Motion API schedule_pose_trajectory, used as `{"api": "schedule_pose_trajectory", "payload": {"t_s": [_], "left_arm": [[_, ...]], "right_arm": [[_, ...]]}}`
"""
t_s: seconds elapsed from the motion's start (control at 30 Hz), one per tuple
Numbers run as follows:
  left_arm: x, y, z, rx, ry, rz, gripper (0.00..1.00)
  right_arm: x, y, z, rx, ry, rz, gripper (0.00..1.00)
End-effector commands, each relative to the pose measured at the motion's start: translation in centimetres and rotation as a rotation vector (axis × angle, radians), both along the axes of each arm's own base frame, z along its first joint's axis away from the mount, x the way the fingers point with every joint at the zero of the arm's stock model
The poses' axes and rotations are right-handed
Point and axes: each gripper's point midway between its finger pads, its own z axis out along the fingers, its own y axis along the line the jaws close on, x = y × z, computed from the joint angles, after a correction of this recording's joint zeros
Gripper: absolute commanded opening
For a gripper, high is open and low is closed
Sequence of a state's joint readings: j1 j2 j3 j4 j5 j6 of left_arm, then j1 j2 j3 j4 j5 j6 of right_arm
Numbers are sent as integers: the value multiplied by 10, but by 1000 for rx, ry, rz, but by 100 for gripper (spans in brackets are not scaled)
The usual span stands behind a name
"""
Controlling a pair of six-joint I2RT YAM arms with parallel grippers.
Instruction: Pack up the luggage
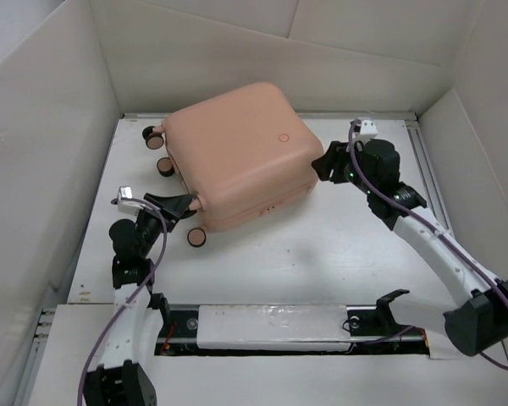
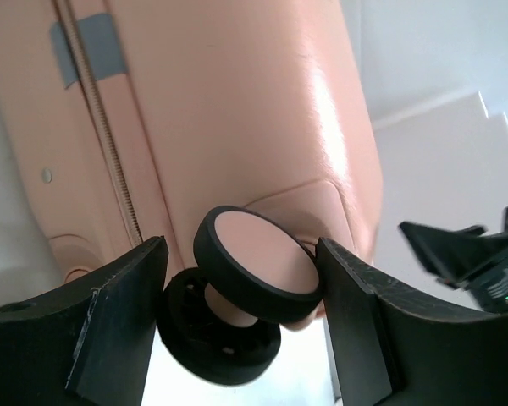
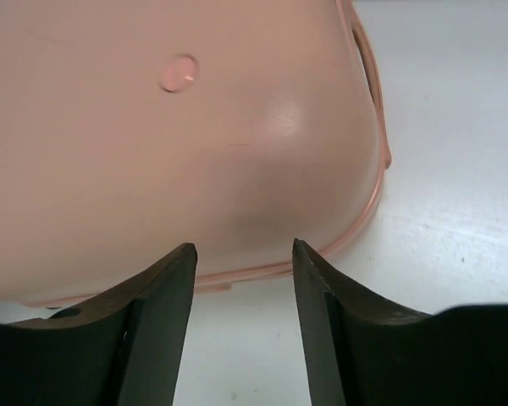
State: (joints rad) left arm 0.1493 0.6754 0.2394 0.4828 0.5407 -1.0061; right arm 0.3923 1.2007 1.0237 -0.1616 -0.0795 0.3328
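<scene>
Item: luggage point(image 1: 237, 152), peach-pink hard shell, closed and flat on the table point(image 1: 305, 245), one corner wheel point(image 2: 258, 262) between the jaws of the left gripper point(image 1: 178, 204), a rounded corner just ahead of the fingertips of the right gripper point(image 3: 244, 254). Left gripper: jaws part-open astride the wheel, one finger at its rim, whether it pinches cannot be told; right gripper: jaws apart, holding nothing. Handling, as judged: steady the case by the wheel, which may swivel and slip, then level the right jaws with the seam point(image 3: 356, 230) ahead before closing
</scene>
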Motion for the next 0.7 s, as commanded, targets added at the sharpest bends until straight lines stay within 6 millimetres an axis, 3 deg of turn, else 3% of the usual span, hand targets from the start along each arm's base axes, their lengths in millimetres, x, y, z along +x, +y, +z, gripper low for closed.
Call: {"api": "schedule_pose_trajectory", "payload": {"t_s": [0.0,0.1,0.13,0.17,0.2,0.23,0.27,0.33,0.4,0.53,0.67], "left_arm": [[-22,-15,-4,40,-12,-91,0],[-24,-13,30,66,-87,-80,0],[-24,-13,38,68,-99,-79,0],[-24,-13,46,82,-113,-80,0],[-21,-11,50,92,-111,-71,0],[-19,-8,65,109,-141,-51,0],[-17,-6,67,118,-143,-42,0],[-12,-2,67,128,-140,-17,0],[-6,-1,63,142,-118,-19,0],[-2,-1,56,141,-117,-25,0],[-6,-3,49,133,-120,-34,0]], "right_arm": [[-18,-1,44,17,-141,58,57],[-44,-12,10,11,-148,60,49],[-54,-12,-24,2,-105,85,43],[-58,-11,-19,23,-153,94,31],[-58,-12,-31,20,-147,94,24],[-61,-10,-36,25,-150,107,18],[-63,-12,-51,23,-130,113,14],[-58,-7,-56,30,-162,145,6],[-55,2,-62,48,-197,206,11],[-35,4,-67,59,-242,224,42],[-15,13,-79,62,-224,273,47]]}}
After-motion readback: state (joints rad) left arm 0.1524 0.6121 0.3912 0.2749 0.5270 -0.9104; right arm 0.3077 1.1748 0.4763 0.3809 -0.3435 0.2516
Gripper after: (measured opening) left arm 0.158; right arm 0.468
